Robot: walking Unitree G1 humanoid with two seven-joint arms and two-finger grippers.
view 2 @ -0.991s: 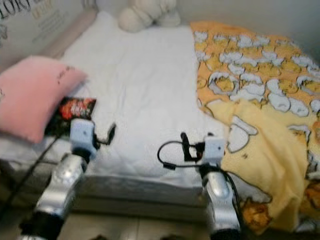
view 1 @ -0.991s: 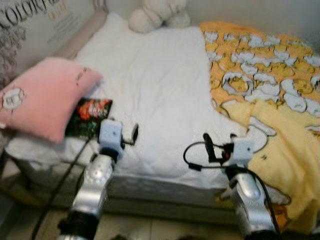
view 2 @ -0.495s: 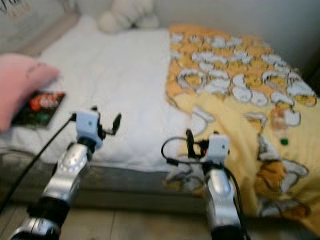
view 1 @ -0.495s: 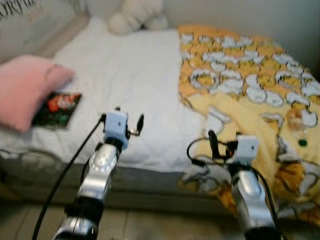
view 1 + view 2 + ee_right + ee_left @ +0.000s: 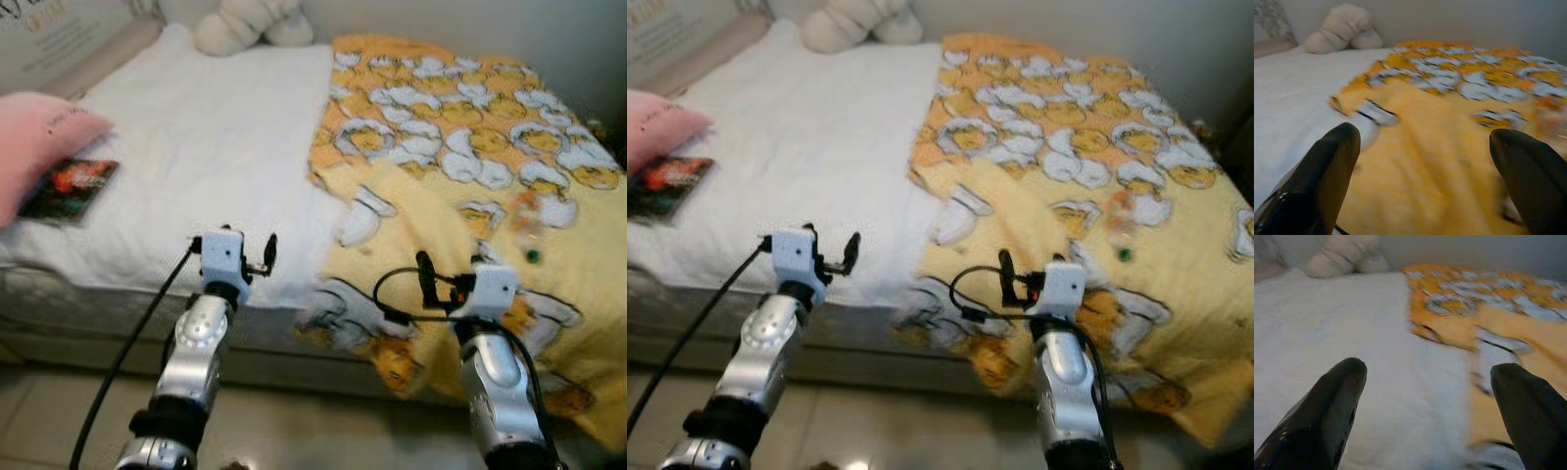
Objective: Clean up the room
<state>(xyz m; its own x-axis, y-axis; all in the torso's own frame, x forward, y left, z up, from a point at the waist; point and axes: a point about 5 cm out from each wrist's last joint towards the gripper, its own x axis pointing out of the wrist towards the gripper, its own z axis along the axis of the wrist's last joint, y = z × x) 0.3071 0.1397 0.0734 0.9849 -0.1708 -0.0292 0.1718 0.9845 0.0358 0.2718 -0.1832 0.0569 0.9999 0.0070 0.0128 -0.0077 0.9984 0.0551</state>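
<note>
A bed with a white sheet [image 5: 196,147] stands before me. A yellow cartoon-print blanket [image 5: 460,166] covers its right half and hangs over the front edge. At the left lie a pink pillow [image 5: 39,142] and a dark red snack bag [image 5: 71,186]. A small clear item with a green bit [image 5: 529,223] rests on the blanket at the right, too blurred to name. My left gripper [image 5: 266,253] hovers open at the bed's front edge over the sheet [image 5: 1352,333]. The right gripper [image 5: 423,272] is open over the hanging blanket [image 5: 1440,161]. Both hold nothing.
A cream plush toy [image 5: 250,24] sits at the head of the bed against the wall. A printed headboard panel [image 5: 59,34] runs along the far left. Pale tiled floor [image 5: 323,436] lies below the bed's front edge, under my arms.
The camera has swung to the right, so the pillow and snack bag now sit at the picture's left edge and more blanket shows. Both arms keep their raised pose, grippers still open.
</note>
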